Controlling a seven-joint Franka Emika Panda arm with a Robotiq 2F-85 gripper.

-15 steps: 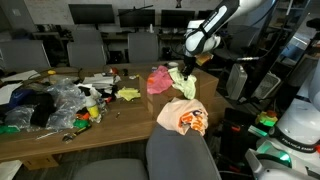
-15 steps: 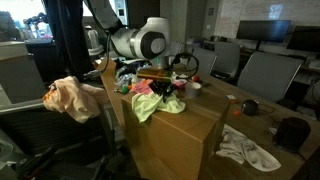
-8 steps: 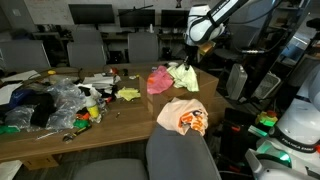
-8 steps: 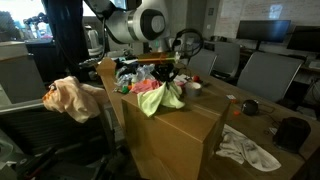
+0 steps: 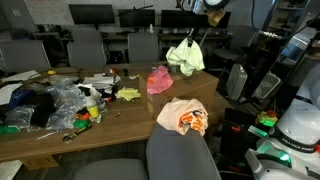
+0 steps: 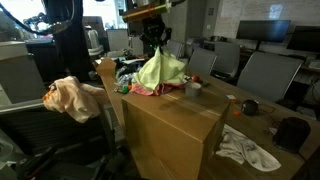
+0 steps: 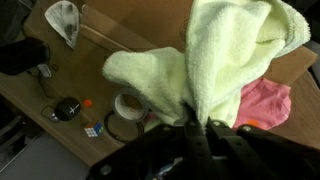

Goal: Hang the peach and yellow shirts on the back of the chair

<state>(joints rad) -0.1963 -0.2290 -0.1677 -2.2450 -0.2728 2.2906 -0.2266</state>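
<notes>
Table [image 5: 130, 118]: long, flat wooden top, brown grain, square-edged; the far end is covered with loose clutter.

Chair [image 5: 185, 156]: grey woven fabric, tall rounded back, standing at the table's near edge.

Yellow shirt [image 5: 185, 56]: pale yellow-green, soft and thick like towelling in the wrist view [image 7: 225, 50]. It is bunched to a narrow neck at the top and flares downward in loose folds [image 6: 162, 70]. It hangs above the table, well apart from the chair. Whether the hem touches anything below cannot be told.

Peach shirt [image 5: 182, 116]: pale peach with an orange-red print, draped in a crumpled mound over the top of the chair back [image 6: 70, 97].

Pink-red cloth [image 5: 159, 79]: a small crumpled heap on top of the cardboard box, below and beside the yellow shirt [image 7: 265, 100].

Gripper [image 6: 155, 38]: dark, with its fingers pinched together on the shirt's gathered top. The cloth hangs straight beneath it [image 7: 195, 128].
</notes>
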